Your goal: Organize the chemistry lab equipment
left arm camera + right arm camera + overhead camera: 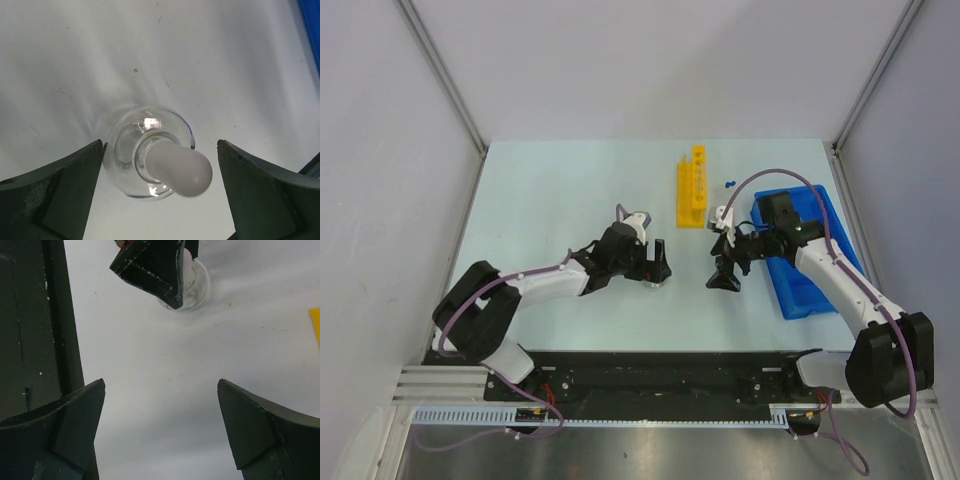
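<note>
A small clear flask (131, 159) with a white stopper (179, 168) stands upright on the table, between the fingers of my left gripper (160, 145). That gripper is open: the left finger sits right beside the glass and the right one is well clear of it. My right gripper (161, 382) is open over bare table, with the flask (196, 286) further off, partly hidden behind a left-gripper finger (150, 265). From above, the left gripper (655, 265) and right gripper (725, 275) face each other mid-table. The yellow holed rack (692, 185) stands behind them. Blue tube caps (730, 183) lie beside it.
The blue bin (800, 255) lies at the right under my right arm, and its edge (310, 25) shows in the left wrist view. A corner of the yellow rack (316, 322) shows at the right wrist view's edge. White walls enclose the table.
</note>
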Controlling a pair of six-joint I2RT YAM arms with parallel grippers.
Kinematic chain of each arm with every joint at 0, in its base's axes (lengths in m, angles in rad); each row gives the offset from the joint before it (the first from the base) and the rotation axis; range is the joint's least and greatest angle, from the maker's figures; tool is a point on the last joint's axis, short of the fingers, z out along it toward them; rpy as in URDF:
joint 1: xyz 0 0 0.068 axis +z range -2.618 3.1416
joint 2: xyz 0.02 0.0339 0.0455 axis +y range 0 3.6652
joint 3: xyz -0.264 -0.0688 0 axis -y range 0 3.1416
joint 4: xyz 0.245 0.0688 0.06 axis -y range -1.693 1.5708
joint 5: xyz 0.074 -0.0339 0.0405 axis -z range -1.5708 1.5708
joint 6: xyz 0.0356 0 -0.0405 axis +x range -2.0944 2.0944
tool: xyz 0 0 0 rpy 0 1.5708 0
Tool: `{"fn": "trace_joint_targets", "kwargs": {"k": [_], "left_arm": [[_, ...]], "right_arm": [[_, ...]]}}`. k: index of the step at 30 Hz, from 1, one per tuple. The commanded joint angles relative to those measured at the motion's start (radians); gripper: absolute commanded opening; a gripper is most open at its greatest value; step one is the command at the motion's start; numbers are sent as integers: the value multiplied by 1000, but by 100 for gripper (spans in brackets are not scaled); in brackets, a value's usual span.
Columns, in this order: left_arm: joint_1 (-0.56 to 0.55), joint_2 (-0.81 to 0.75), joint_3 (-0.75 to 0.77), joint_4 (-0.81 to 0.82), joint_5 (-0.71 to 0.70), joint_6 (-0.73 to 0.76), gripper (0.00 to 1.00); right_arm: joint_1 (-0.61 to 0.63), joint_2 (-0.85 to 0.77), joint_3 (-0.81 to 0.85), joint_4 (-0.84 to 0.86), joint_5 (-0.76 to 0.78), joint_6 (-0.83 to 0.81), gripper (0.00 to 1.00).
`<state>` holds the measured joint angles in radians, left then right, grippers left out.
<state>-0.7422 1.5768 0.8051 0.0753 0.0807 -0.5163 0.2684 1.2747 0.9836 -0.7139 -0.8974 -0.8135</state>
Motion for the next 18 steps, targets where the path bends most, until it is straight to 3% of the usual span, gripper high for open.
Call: {"fn": "trace_joint_targets", "kwargs": {"k": [1,5,9,14,18], "left_arm": [[-5,-153,-56,52,-65,-21,100],[-5,-294,-96,18,-137,1,100],[3,-432,-99,-64,-188,36,100],[58,-619,-84,-230,-208,87,100],[179,-734,-26,-360,-164,136,100]], "right_arm": [[109,-18,24,-2,109,-50,100],[195,0,27,25,184,-142,100],[227,66,32,62,163,-239,100],[319,150,32,200,296,-179,100],[406,215,33,312,376,-112,100]]}}
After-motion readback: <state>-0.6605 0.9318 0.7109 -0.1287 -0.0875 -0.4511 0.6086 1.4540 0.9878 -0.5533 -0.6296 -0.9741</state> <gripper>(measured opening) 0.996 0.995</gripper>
